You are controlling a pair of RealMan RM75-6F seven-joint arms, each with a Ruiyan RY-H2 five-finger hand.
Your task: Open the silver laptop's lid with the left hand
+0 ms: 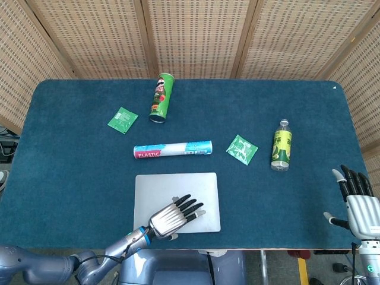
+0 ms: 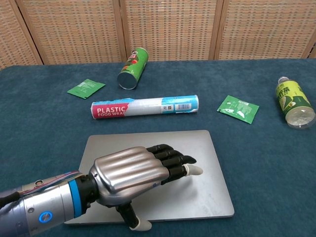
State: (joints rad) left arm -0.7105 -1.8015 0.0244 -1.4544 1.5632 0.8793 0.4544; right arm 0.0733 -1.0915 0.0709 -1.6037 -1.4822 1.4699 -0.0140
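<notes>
Directly under left hand: closed laptop

Your left hand lies over the near edge of the closed flat silver laptop, fingers extended; your right hand hovers open over the blue table's near right corner.

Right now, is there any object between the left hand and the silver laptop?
Nothing visible. The left hand is already over the closed silver laptop, fingers stretched across its lid. The plastic roll lies apart, beyond the laptop's far edge.
</notes>
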